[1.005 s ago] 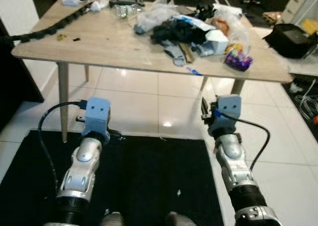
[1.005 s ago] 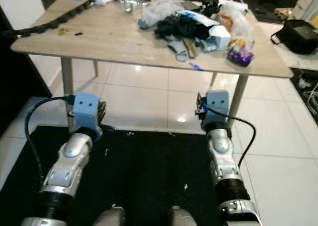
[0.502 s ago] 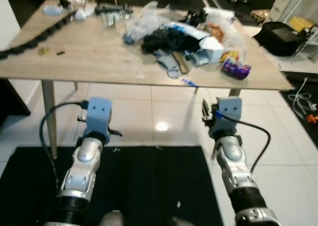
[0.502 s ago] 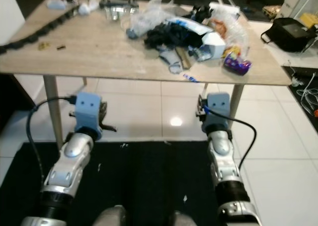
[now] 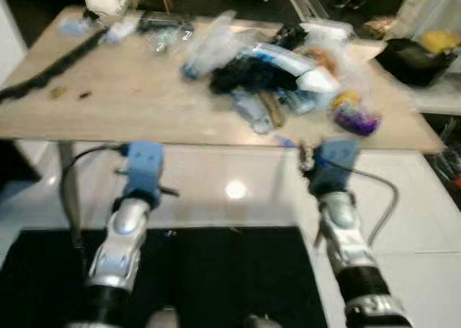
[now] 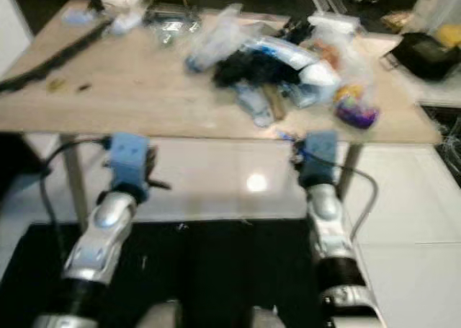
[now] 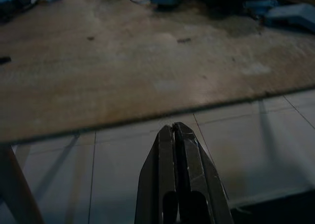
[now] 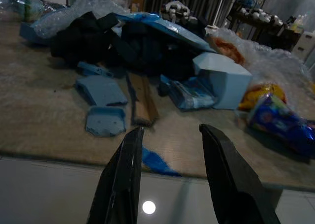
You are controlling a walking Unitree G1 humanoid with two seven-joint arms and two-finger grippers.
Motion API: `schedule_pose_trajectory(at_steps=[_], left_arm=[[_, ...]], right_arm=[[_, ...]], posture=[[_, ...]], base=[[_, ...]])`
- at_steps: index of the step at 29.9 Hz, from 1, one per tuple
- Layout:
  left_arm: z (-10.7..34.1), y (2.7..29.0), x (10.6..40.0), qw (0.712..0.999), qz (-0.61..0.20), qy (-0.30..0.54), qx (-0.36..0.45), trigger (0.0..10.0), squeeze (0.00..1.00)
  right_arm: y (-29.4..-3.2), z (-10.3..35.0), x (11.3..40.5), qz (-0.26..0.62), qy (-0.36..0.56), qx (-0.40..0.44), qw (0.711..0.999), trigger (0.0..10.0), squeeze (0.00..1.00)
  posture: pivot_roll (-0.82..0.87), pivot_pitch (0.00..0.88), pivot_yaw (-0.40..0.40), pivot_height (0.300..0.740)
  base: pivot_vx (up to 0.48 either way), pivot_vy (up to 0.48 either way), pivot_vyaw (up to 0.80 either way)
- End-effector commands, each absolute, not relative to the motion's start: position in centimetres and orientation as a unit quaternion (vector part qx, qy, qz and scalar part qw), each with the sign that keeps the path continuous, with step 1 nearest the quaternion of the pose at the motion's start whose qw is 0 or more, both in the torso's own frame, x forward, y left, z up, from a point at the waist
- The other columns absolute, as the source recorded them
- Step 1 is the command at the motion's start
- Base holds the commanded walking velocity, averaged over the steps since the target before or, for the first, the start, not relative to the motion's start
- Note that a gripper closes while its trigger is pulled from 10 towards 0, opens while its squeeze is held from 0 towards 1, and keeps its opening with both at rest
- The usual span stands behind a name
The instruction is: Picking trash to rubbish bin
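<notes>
A heap of trash lies on the wooden table (image 5: 130, 104): black cloth (image 5: 245, 72), clear plastic bags (image 5: 212, 40), a white and blue carton (image 8: 221, 79), a purple snack packet (image 5: 358, 119), flat blue pieces (image 8: 101, 90) and a cardboard strip (image 8: 142, 103). A small blue scrap (image 8: 156, 161) sits at the table's front edge. My right gripper (image 8: 172, 128) is open and holds nothing; it sits low before that edge and points at the heap. My left gripper (image 7: 173, 126) is shut on nothing and points at the bare part of the table from below its edge.
A black mat (image 5: 216, 277) covers the white tiled floor under my arms. A black cable chain (image 5: 50, 68) runs along the table's left side. A black bag (image 5: 418, 54) sits beyond the table's right end. A table leg (image 7: 15, 184) stands near my left gripper.
The whole view has shifted and is blurred now, with the table nearer and larger: the camera moved toward it. Both arms hold the same pose.
</notes>
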State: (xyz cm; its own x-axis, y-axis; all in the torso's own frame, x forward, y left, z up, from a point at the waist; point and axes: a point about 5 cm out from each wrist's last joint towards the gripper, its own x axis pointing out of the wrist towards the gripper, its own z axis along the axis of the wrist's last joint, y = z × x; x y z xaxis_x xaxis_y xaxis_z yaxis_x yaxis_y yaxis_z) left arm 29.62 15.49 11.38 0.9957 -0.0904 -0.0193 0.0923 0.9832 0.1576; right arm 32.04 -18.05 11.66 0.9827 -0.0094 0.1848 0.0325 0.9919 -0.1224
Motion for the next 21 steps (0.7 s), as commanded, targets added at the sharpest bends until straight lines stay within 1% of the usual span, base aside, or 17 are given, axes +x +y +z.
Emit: schedule_pose_trajectory(at_steps=[1,7,14,21], left_arm=[[11.19,15.16,29.37,0.996,-0.054,0.01,0.077,10.0,0.0],[11.18,15.05,29.37,0.995,-0.056,0.01,0.076,10.0,0.0],[11.31,15.02,29.37,0.995,-0.058,0.008,0.079,10.0,0.0],[11.31,15.19,29.3,0.995,-0.056,0.009,0.081,10.0,0.0]], right_arm=[[-18.68,11.49,31.96,-0.02,-0.089,-0.061,0.994,10.0,0.0],[-18.74,11.42,31.97,-0.022,-0.087,-0.055,0.994,10.0,0.0],[-18.72,11.33,31.97,-0.021,-0.083,-0.056,0.995,10.0,0.0],[-17.88,10.8,31.97,0.017,-0.064,-0.049,0.997,10.0,0.0]], posture=[[0.03,0.025,-0.074,0.74],[0.03,0.022,-0.075,0.74],[0.03,0.025,-0.075,0.74],[0.03,0.027,-0.075,0.74]], base=[[0.334,0.0,0.0],[0.333,0.0,0.0],[0.333,0.0,-0.77],[0.333,0.0,0.0]])
